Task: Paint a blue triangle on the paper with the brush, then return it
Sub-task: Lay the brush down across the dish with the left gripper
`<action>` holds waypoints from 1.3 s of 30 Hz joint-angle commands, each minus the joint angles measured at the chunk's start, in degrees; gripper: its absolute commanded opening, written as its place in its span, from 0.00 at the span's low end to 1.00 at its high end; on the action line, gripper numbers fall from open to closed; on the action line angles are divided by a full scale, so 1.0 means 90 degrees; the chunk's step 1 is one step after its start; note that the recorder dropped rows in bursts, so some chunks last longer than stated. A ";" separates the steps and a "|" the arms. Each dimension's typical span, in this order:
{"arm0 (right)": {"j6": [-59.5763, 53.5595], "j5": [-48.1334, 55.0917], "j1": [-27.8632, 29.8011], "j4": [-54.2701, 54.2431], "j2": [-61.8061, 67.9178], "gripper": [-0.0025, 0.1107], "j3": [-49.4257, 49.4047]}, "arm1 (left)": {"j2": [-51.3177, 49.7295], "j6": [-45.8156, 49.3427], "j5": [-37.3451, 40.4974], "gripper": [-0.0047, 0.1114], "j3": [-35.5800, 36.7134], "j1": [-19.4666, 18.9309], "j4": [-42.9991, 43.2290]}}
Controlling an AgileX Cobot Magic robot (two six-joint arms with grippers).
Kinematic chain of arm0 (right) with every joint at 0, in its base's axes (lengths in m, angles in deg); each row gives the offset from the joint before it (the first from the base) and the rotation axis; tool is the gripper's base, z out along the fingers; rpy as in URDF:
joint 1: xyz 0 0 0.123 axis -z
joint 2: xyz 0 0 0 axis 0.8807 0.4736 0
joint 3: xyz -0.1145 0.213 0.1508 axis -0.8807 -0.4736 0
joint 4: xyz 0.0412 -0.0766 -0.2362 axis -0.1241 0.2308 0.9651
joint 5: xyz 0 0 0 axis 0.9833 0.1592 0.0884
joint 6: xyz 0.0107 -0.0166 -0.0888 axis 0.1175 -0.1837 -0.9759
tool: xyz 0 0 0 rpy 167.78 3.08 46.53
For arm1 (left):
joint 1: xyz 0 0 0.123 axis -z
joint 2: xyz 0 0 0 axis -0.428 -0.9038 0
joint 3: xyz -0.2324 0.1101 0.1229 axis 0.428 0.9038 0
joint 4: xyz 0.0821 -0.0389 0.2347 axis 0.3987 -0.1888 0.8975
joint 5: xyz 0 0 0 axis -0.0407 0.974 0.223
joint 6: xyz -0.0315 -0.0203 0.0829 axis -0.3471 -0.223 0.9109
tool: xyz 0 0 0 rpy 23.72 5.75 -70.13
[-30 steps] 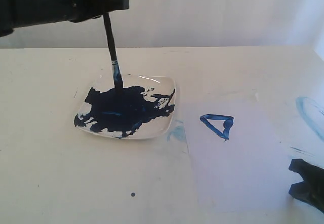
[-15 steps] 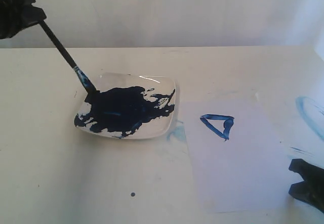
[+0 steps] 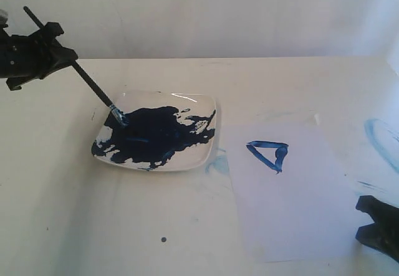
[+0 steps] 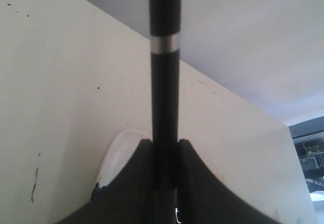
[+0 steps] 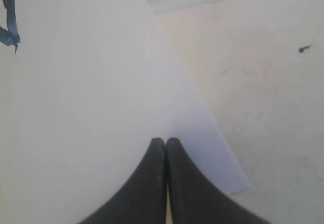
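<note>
Since the small, dark blue triangle (image 3: 268, 154), three strokes with a flat top and the point down, stands closed on the large, thin, bluish-white sheet of paper (image 3: 293, 214), the painting half of the task looks finished and only the return is left. The long, thin, black-handled brush (image 3: 93, 89) leans steeply, its blue-stained bristles resting in the navy paint (image 3: 162, 136) at the left rear part of the glossy white square dish (image 3: 202, 104), while its handle rises away to the left. The left gripper (image 3: 45, 53) is clamped around that handle below the silver band, and the left wrist view shows its two fingers pressed against the shaft (image 4: 164, 107) on both sides. What seems to remain is letting go so that the brush lies in the dish, then drawing the arm clear. The right gripper (image 5: 165, 150) has its fingers pressed together with nothing between them, low over the paper's near right corner; whether it touches the sheet cannot be told. The cream tabletop (image 3: 62, 214) bears pale blue smears near the paper.
</note>
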 commanded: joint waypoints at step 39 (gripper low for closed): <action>-0.0363 -0.0438 0.0025 -0.0009 0.0046 0.02 -0.0078 | -0.1443 -0.2003 -0.0066 0.04 -0.0478 0.0235 -0.0142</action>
